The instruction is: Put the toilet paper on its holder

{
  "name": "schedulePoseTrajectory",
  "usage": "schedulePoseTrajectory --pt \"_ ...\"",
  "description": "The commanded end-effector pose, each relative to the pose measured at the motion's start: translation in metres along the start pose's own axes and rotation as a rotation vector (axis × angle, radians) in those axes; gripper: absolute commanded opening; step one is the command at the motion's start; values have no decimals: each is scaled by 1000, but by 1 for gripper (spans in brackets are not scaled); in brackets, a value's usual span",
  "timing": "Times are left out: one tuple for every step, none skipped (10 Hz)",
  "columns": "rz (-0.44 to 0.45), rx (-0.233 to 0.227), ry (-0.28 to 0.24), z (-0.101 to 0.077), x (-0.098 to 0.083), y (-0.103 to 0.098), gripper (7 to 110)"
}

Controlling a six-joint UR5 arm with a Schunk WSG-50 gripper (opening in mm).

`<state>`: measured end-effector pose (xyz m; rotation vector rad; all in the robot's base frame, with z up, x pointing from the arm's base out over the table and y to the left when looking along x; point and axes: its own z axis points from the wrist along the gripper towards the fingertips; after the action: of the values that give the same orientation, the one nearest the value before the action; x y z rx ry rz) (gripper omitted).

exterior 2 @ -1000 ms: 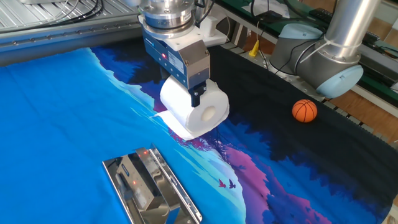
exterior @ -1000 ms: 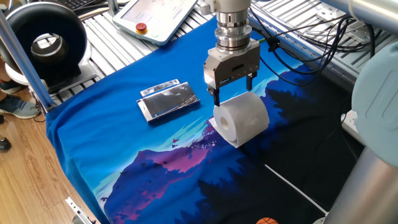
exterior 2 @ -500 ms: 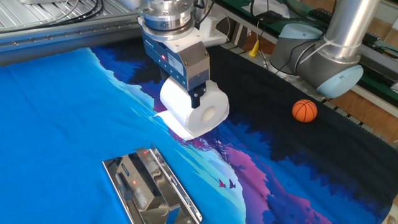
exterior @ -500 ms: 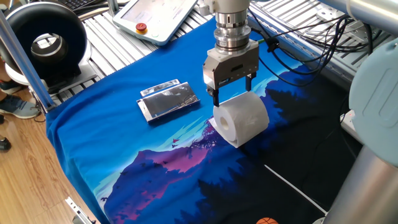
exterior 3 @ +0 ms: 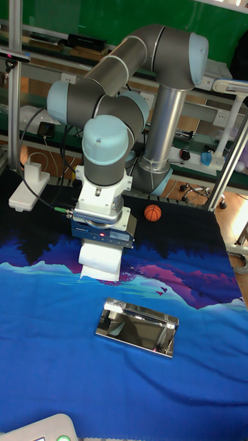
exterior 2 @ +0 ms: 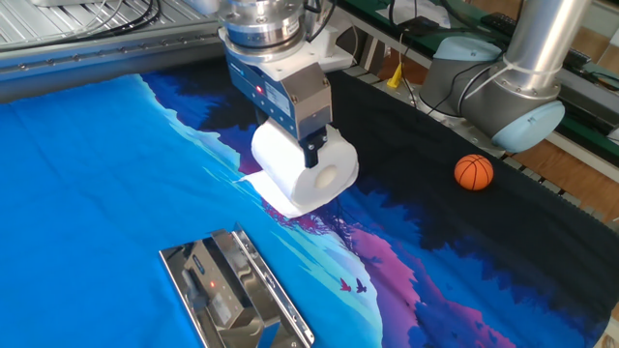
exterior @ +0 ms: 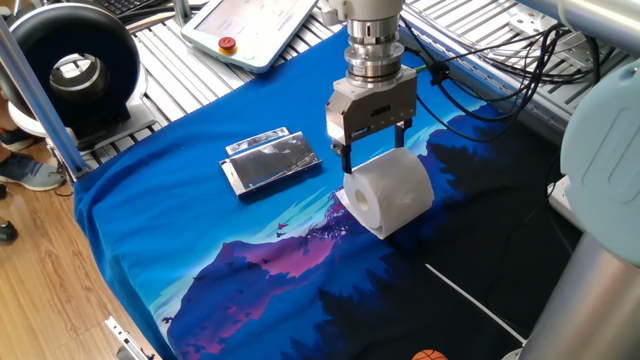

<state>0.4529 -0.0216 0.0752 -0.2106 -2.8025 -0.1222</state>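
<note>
Gripper (exterior: 375, 160) sits slightly tilted over the toilet paper (exterior: 391, 192), its two dark fingers (exterior: 347, 160) straddling the roll across its width; from one fixed view the fingers lie against the roll's flat ends and appear to be pinching it, though actual pad contact is hard to confirm at this resolution. The roll lies on its side on the blue printed cloth (exterior: 180, 250), hollow core facing the camera in both fixed views. The other fixed view shows more plainly a loose sheet (exterior 2: 271, 198) trailing out flat on the cloth beneath the roll, and one finger (exterior 2: 312, 155) pressed down the core end. It also shows a small orange ball (exterior 2: 474, 172) well apart on the dark part of the cloth, near the arm's base. The holder (exterior: 270, 161) lies flat on the cloth, apart from the roll, untouched; in one fixed view it reads as a dark reflective plate with silver edges, while the other fixed view gives its raised chrome bracket detail (exterior 2: 232, 290) close up. The tall fixed view looks from the opposite side: the gripper body (exterior 3: 103, 224) hides most of the roll (exterior 3: 100, 262), fingers not visible there, and the holder (exterior 3: 136, 327) lies nearer the camera than the roll. A white pendant with a red button (exterior: 250, 28) rests on the metal rollers beyond the cloth edge, seen best in one fixed view.
</note>
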Motion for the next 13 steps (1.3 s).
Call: schedulePoseTrajectory --pt "4 -11 15 0 4 2 88" --pt "5 -13 21 0 5 3 88" --pt "5 -12 29 0 7 2 88" --pt "2 -12 34 1 8 2 88" --pt "0 -14 34 0 9 2 88" --pt "-8 -23 25 0 7 4 88" --pt "-15 -39 15 0 4 8 88" --pt "-24 -48 4 1 1 9 88" --pt "-21 -48 9 2 0 9 110" --pt "-11 -41 19 4 0 8 110" --pt "-7 -37 26 4 1 7 110" --pt "-6 -33 31 5 1 6 110" --pt "-6 -32 37 6 1 6 110"
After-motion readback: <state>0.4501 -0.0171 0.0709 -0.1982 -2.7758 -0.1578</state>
